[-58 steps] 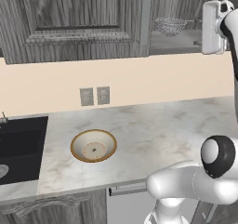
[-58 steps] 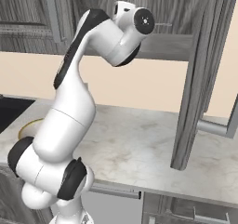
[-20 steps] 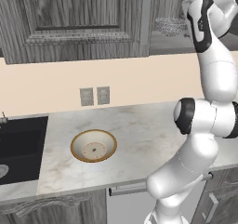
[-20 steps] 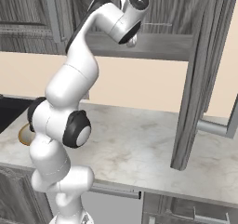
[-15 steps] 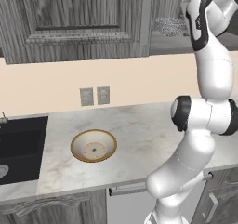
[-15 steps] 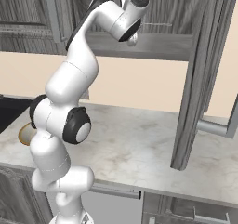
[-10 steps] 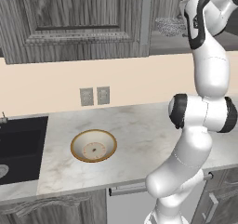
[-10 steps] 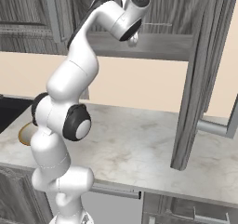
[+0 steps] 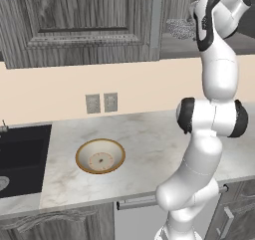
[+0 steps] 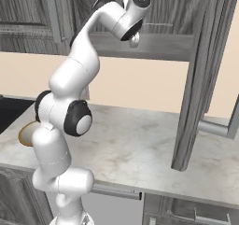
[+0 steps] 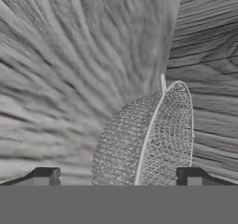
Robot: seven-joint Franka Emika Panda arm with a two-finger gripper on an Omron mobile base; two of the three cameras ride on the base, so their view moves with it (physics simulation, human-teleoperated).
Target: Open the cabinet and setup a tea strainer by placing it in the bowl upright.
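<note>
jaws: apart, one dark tip each side of the mesh basket in the hand view, not clamped; contact with the mesh can't be told
gripper [image 11: 118,176]: up inside the open cabinet, pointed at the strainer; in the left base view hidden behind the white hand
tea strainer [image 11: 146,139]: silver mesh basket between the finger tips, rim on edge in the hand view, short thin prong sticking out from the rim's far end; in the left base view [image 9: 180,28] it sits on the cabinet shelf toward the shelf's back, just left of the hand
cabinet [image 10: 205,74]: door swung open, standing out over the counter's right part in the right base view; grey shelf [image 10: 161,45] visible inside, wood-grain back wall behind the strainer
arm [image 9: 214,119]: reaches up from the base, elbow over the counter's front edge, wrist at shelf level
bowl [image 9: 100,156]: golden-brown rim, cream inside, reddish dotted ring; on the counter near its front-left part, just right of the sink, well apart from the strainer
counter [image 9: 149,144]: light marbled top
sink [image 9: 20,159]: black basin at the counter's left end
outlets [image 9: 101,103]: two grey plates on the beige wall behind the bowl
closed cabinet [image 9: 79,20]: wider raised-panel door, left of the open one
</note>
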